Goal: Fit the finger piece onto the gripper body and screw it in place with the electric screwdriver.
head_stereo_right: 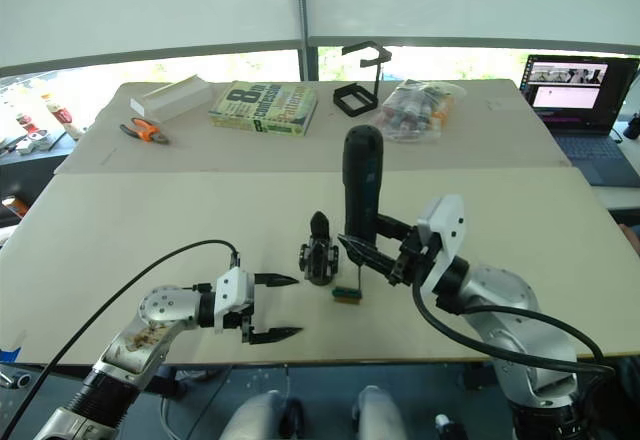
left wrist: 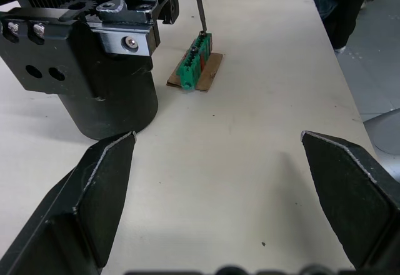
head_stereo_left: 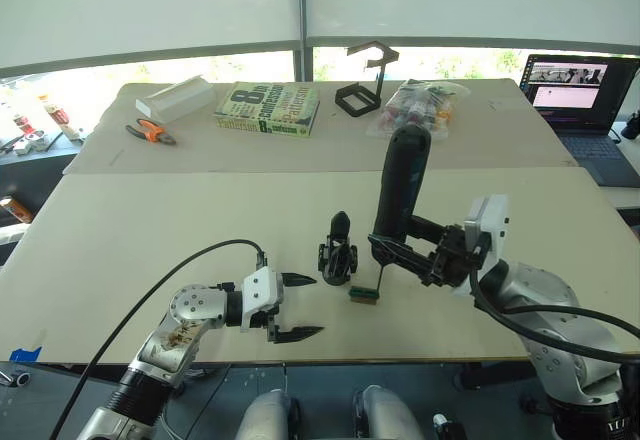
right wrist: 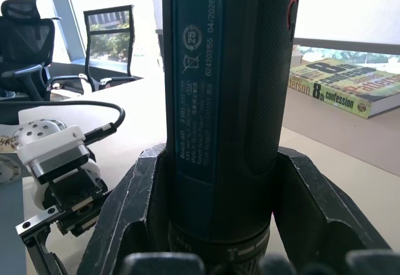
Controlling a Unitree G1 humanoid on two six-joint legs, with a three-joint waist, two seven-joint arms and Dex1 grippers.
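While the right gripper [head_stereo_left: 400, 250] clamps the electric screwdriver [head_stereo_left: 400, 185] over the beige table [head_stereo_left: 130, 230], the left gripper [head_stereo_left: 300, 307] gapes empty.

Bright daylight floods in from the white-blinded windows [head_stereo_left: 300, 5] at 12 o'clock, where glare washes out the view. The pale beige bench [head_stereo_left: 150, 230] is evenly lit, shadows faint. The wrist views look sharp nearby, softer behind.
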